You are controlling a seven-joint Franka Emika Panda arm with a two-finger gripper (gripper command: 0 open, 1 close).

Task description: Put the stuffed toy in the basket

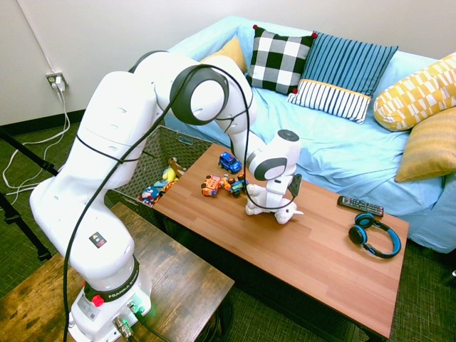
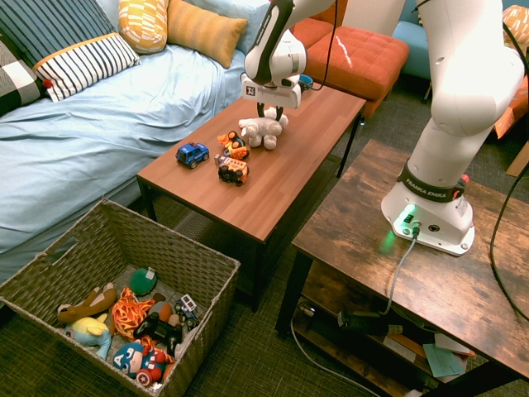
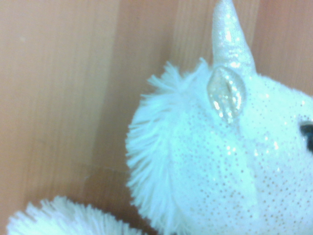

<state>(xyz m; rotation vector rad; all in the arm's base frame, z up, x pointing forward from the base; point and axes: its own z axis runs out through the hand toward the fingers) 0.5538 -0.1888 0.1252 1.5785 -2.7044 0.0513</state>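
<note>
The stuffed toy (image 2: 263,131), a white unicorn with a glittery horn and ear, lies on the wooden coffee table (image 2: 281,178), just beside the orange toy cars (image 2: 233,157). The gripper (image 2: 266,112) hangs straight down right over it, fingers at the plush; whether they pinch it, I cannot tell. The basket (image 2: 178,260) sits on the floor off the table's end, well apart, full of other toys.

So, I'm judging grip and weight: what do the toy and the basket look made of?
Toy: soft plush fabric, fluffy pile with sparkly speckles, shiny horn. Basket: looks like woven wicker or rope, matte brown-grey; the weave shows on its walls.
</note>
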